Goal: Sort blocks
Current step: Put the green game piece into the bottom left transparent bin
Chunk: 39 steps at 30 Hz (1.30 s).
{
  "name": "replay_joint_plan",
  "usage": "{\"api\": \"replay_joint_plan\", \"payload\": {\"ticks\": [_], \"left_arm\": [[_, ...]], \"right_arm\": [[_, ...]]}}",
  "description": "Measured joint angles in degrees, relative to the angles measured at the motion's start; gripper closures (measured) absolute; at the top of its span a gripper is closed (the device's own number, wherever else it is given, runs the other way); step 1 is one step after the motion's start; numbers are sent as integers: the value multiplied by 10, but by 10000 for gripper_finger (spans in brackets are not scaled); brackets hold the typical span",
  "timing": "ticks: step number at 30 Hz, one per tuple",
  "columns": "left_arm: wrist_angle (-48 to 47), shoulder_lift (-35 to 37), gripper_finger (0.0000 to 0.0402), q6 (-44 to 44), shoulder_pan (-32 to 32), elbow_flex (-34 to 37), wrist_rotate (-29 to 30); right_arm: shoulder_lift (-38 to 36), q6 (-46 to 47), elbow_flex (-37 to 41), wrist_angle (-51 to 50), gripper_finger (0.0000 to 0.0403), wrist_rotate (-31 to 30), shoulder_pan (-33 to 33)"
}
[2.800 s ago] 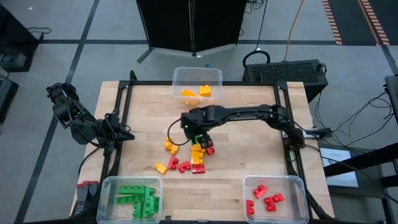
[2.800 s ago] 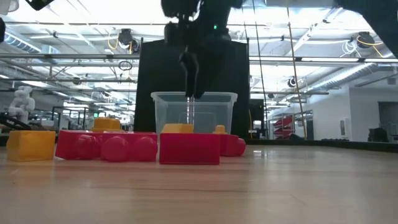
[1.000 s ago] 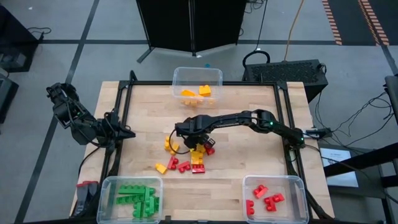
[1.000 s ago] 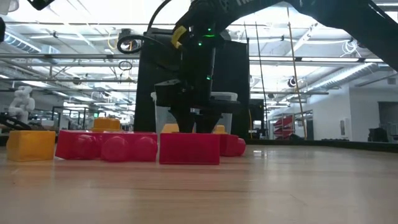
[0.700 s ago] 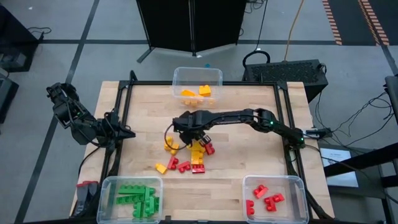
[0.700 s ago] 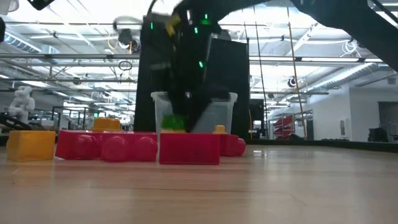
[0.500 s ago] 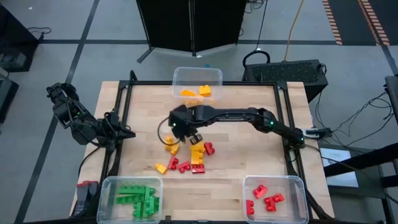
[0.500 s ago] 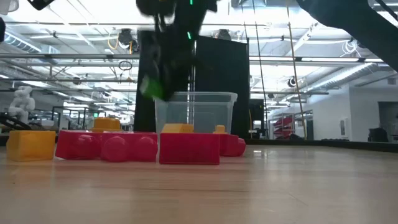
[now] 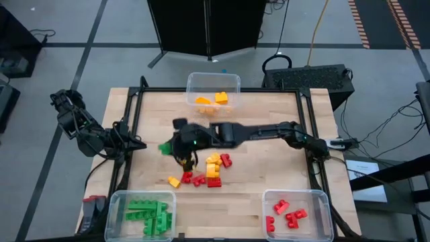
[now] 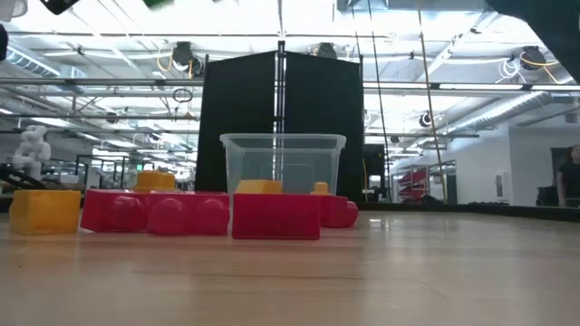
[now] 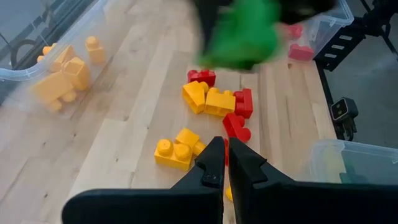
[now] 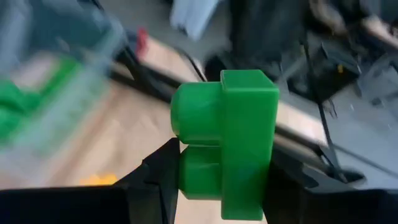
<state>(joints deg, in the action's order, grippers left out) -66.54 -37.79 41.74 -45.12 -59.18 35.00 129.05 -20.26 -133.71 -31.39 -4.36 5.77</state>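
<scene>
The right claw is clamped on a green block and holds it in the air, clear of the worktop and just to the left of the red and yellow pile. From the claw, the bin of green blocks lies towards the near left corner, so I'd judge the carry runs that way. The left claw waits pinched shut at the left edge.

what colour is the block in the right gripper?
Green block, clearest in the right wrist view, clamped in the right gripper.
</scene>
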Motion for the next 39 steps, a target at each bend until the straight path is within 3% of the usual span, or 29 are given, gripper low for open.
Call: {"api": "replay_joint_plan", "payload": {"ticks": [15,25,39], "left_arm": [[0,-4,398,1,0,0,0],[0,-4,398,13,0,0,0],[0,-4,398,13,0,0,0]], "right_arm": [[24,83,0,241,249,-2,113],[107,143,0,374,247,-15,139],[175,223,0,396,247,-12,138]]}}
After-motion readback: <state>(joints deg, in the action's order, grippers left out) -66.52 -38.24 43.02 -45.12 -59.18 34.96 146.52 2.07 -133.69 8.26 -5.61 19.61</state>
